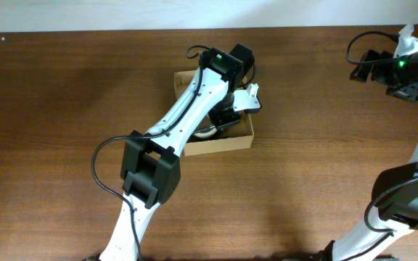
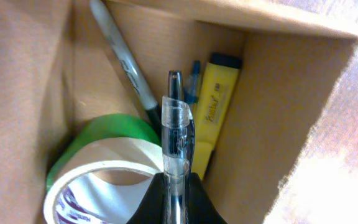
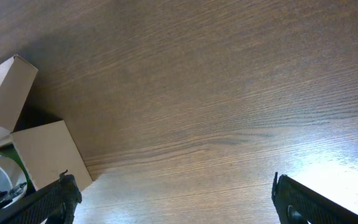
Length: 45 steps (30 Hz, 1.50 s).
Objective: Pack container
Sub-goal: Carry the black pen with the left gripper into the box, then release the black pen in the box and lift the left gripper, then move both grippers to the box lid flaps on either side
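The tan cardboard container [image 1: 220,145] stands open at the table's middle; it also shows in the left wrist view [image 2: 278,106] and at the left of the right wrist view [image 3: 45,152]. My left gripper [image 2: 178,186] reaches into it from above, shut on a clear ballpoint pen [image 2: 177,124]. Inside lie a tape roll with a green edge [image 2: 104,158], a black marker [image 2: 120,59], a yellow highlighter [image 2: 216,99] and a blue pen [image 2: 194,78]. My right gripper [image 3: 173,196] is open and empty above bare table at the far right.
The left arm [image 1: 180,116] crosses the container's left half in the overhead view. The container's flap lid [image 3: 8,93] stands open. The brown wooden table [image 1: 318,145] surrounds it. The right arm [image 1: 412,72] is at the right edge.
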Available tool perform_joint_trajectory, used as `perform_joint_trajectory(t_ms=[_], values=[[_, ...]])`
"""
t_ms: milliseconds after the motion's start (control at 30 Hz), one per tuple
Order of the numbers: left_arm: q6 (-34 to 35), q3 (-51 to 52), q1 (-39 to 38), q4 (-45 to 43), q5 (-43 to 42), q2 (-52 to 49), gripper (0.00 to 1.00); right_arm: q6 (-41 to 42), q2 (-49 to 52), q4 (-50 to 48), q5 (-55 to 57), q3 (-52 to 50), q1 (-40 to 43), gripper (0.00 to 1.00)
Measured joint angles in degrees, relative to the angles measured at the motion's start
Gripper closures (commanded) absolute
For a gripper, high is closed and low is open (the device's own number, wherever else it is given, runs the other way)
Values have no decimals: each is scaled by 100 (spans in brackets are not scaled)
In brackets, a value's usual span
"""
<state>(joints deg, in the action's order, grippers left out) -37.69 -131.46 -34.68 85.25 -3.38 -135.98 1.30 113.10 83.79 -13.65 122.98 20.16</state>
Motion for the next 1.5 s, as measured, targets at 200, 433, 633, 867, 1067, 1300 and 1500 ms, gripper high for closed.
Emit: perform_joint_trajectory(t_ms=[200,433,633,867,1067,1300,1500], values=[[-72,0,-48,109,-94,0,98,-2,0,0,0,0,0,1],[-83,0,-57,92,-116,0,60,-4,0,0,0,0,0,1],[42,0,-57,131,28,0,59,-2,0,0,-2,0,0,1],[295,52,-31,50,306,424,55,-2,2,0,0,0,0,1],[909,52,107,-286,1067,2004,48,-7,2,-387,-2,-7,0,1],[2044,-20,1711,-660,2081,3600,52,170,2,-1152,-212,-7,0,1],[2809,-26,4013,-706,1064,3523,64,164,2,-1381,-452,-7,0,61]])
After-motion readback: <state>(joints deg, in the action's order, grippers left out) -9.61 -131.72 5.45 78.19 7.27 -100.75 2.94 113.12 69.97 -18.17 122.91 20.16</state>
